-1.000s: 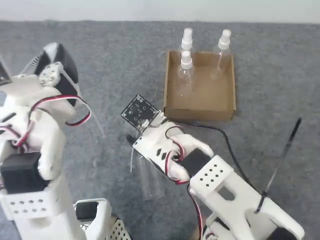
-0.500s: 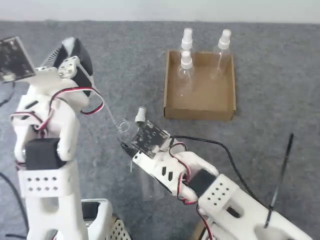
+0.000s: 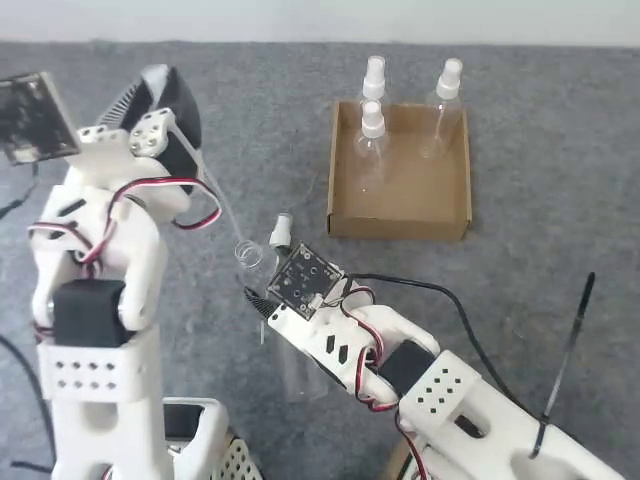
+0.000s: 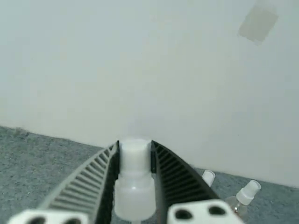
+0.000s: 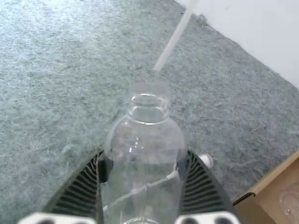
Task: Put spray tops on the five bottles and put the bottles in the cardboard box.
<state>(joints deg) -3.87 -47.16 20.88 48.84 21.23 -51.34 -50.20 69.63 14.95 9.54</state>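
Note:
My left gripper (image 4: 134, 145) is shut on a white spray top (image 4: 134, 182). In the high view this gripper (image 3: 165, 100) is raised at the left, and the top's thin dip tube (image 3: 220, 210) slants down to the open mouth of a clear bottle (image 3: 248, 252). My right gripper (image 5: 145, 161) is shut on that bottle (image 5: 145, 149), whose neck points away from the wrist at the tube (image 5: 173, 39). In the high view the right gripper (image 3: 258, 298) is mid-table. The cardboard box (image 3: 400, 215) holds three capped bottles (image 3: 372, 125).
A loose spray top (image 3: 280, 232) lies on the grey carpet between the held bottle and the box, and it shows beside the right finger (image 5: 205, 161). A clear shape (image 3: 298, 370) lies under the right arm. A black cable (image 3: 460, 300) runs near the box.
The left arm swung in with the spray top, bringing the tube's tip to the bottle mouth. The right gripper turned and tilted the bottle's neck up toward the tube.

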